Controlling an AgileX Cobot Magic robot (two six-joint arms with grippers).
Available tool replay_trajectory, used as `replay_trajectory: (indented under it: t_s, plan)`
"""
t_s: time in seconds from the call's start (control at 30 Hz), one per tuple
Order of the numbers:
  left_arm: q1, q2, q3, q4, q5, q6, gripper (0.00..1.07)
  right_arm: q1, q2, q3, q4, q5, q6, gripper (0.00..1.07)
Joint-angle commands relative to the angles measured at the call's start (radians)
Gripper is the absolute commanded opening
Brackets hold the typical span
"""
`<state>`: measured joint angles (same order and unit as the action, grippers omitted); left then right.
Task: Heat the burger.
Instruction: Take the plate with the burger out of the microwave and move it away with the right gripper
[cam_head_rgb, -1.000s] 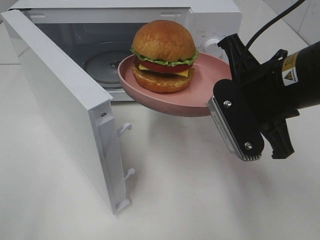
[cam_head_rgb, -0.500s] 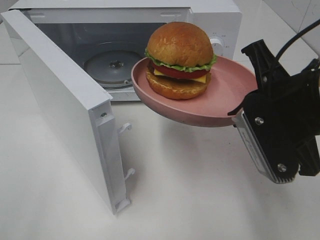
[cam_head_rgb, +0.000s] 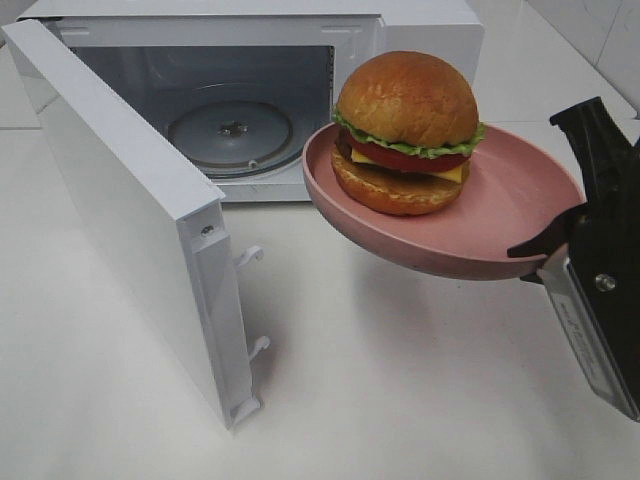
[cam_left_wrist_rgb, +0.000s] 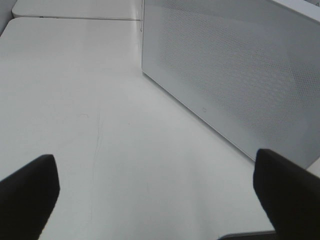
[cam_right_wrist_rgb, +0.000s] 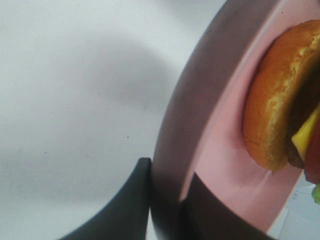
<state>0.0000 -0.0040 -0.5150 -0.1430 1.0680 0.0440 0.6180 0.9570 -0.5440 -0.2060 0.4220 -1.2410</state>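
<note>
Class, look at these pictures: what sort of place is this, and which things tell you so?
Probably a lab mock-up of a kitchen: an open white microwave on a bare white table, and a burger on a pink plate.

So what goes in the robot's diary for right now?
right gripper: shut on plate rim | burger: on plate, raised | microwave: door open, burger outside

burger (cam_head_rgb: 406, 130) on plate (cam_head_rgb: 500, 235) | plate before microwave (cam_head_rgb: 400, 35), right of its door (cam_head_rgb: 130, 210) | turntable (cam_head_rgb: 230, 128) inside
</note>
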Motion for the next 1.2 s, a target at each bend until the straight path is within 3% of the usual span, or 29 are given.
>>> replay_trajectory:
  t_s: [0.03,0.63,1.2]
  plan:
    - [0.001,-0.012,-0.001,-0.003,0.003,-0.005,0.98,-0.004,-0.051,0.011,-0.028,-0.030,0.030,0.00]
    - [0.001,-0.012,-0.001,-0.003,0.003,-0.005,0.98,-0.004,-0.260,0.063,-0.172,0.162,0.238,0.00]
    - [0.001,-0.012,-0.001,-0.003,0.003,-0.005,0.98,-0.004,-0.271,0.063,-0.320,0.321,0.553,0.01]
